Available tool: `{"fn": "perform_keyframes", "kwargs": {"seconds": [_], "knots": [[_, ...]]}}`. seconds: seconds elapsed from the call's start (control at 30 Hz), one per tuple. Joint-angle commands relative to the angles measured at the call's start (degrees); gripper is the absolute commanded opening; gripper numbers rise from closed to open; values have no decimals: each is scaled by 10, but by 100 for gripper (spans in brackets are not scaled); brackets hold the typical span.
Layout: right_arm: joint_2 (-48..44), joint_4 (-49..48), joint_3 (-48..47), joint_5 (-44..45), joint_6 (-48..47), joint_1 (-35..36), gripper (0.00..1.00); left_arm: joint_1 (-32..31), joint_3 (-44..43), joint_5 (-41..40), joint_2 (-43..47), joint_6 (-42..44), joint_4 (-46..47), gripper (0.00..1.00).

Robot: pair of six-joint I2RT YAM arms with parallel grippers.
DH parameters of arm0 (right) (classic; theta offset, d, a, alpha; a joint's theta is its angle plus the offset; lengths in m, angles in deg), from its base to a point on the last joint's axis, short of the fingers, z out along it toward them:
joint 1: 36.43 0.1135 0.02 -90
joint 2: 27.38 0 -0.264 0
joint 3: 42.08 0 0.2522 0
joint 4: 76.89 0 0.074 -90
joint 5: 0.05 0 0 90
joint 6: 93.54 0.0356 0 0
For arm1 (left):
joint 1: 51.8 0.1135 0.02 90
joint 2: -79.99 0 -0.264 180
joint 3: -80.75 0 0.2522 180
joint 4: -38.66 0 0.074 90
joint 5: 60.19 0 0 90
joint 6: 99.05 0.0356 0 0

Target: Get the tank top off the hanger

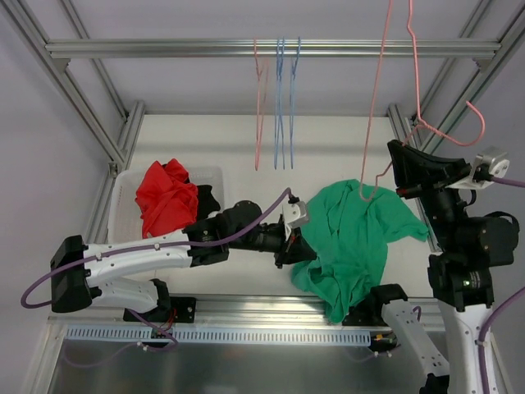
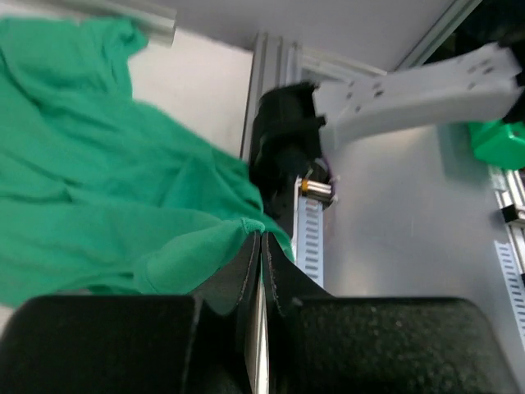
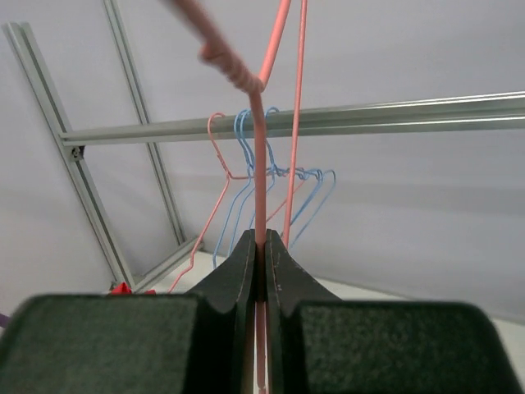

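The green tank top point(image 1: 357, 234) lies crumpled on the table and droops over the front edge. My left gripper point(image 1: 292, 244) is shut on its left edge; in the left wrist view the gripper point(image 2: 262, 239) pinches a hem of the green cloth point(image 2: 98, 189). The pink wire hanger point(image 1: 379, 90) stands nearly upright, and its lower bend point(image 1: 367, 194) hangs in the air above the tank top. My right gripper point(image 1: 399, 152) is shut on the hanger; in the right wrist view the gripper point(image 3: 261, 240) clamps the pink wire just below its twisted neck point(image 3: 236, 75).
A white bin point(image 1: 123, 187) at the left holds a red garment point(image 1: 166, 197). One pink and two blue empty hangers point(image 1: 277, 107) hang from the back rail point(image 1: 164, 48). Frame posts stand at both sides. The right arm's base point(image 1: 385, 308) sits under the tank top's drooping end.
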Motion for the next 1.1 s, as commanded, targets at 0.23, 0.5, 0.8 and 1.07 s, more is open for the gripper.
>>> {"fn": "perform_keyframes", "kwargs": {"seconds": [0.23, 0.5, 0.8, 1.07], "knots": [[7, 579, -175, 5, -76, 4, 0, -33, 66, -89, 75, -8, -44, 0], [151, 625, -257, 21, -98, 7, 0, -38, 118, -160, 172, -7, -118, 99], [425, 607, -530, 141, -114, 131, 0, -38, 188, -242, 229, -41, -185, 99], [594, 597, -690, 240, -93, 161, 0, -38, 193, -234, 235, -71, -193, 99]]}}
